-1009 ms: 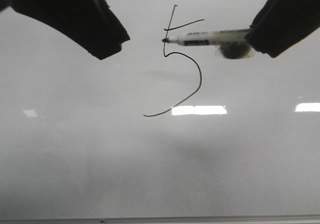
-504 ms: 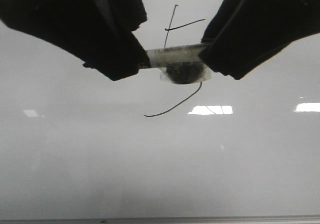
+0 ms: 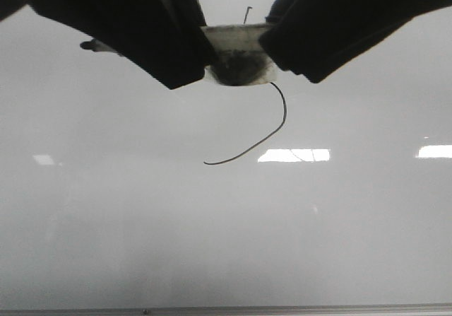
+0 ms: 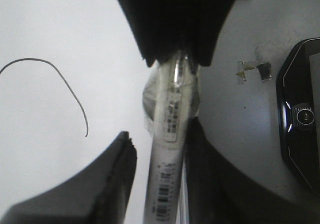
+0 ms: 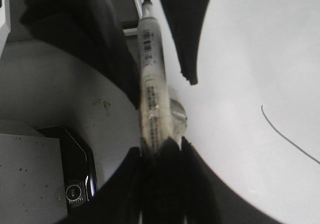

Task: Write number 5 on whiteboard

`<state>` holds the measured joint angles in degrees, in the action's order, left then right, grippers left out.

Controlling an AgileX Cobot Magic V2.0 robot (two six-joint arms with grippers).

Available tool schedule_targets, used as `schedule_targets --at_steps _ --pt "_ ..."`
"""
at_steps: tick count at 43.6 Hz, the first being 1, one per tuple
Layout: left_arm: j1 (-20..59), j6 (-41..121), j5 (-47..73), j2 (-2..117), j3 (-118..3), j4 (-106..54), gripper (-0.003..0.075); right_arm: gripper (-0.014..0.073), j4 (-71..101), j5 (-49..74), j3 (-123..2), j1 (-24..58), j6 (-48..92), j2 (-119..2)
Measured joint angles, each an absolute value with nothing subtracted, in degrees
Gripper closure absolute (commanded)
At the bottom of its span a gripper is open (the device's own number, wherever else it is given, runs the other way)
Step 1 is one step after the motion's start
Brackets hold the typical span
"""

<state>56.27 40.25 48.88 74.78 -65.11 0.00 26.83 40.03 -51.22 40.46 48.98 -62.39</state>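
Black ink's down: your number 5 [image 3: 272, 129] sits finished on the whiteboard [image 3: 212, 238]. Right end effector [image 5: 159, 143] stays pinching the marker [image 5: 152, 91]; left end effector [image 4: 157, 149], spread, has just closed in around it for a handover.

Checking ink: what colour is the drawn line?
Black, thin line of the number 5; clearest in front view.

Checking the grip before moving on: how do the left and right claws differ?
The right claw is shut on the rear end of the marker; the left claw is open, straddling the barrel nearer the tip. The right clamps both sides; the left leaves a gap on one side. Both line up on the same marker over the whiteboard.
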Motion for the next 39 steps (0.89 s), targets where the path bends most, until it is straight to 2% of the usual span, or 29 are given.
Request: schedule_targets --at_steps 10,13,20,23,31,39 --pt "56.3 41.4 49.3 74.8 -65.1 0.0 0.0713 0.0627 26.8 39.5 -51.2 40.5 49.4 -62.4" --pt "56.3 41.6 49.3 74.8 -65.1 0.0 0.0721 0.0544 26.8 39.5 -51.2 40.5 49.4 -62.4" --pt "56.3 41.7 49.3 74.8 -65.1 0.0 0.0721 0.0205 26.8 38.5 -51.2 40.5 49.4 -62.4" --pt "56.3 41.7 49.2 74.8 -65.1 0.0 0.0721 0.0117 27.4 37.6 -51.2 40.5 49.3 -62.3" --pt "54.9 38.9 49.7 74.8 -65.1 0.0 0.0720 0.0160 26.8 37.6 -51.2 35.5 44.2 -59.7" --pt "47.7 33.5 49.5 74.0 -63.9 -0.6 0.0720 0.0257 24.9 34.8 -47.3 22.6 35.2 -51.7"
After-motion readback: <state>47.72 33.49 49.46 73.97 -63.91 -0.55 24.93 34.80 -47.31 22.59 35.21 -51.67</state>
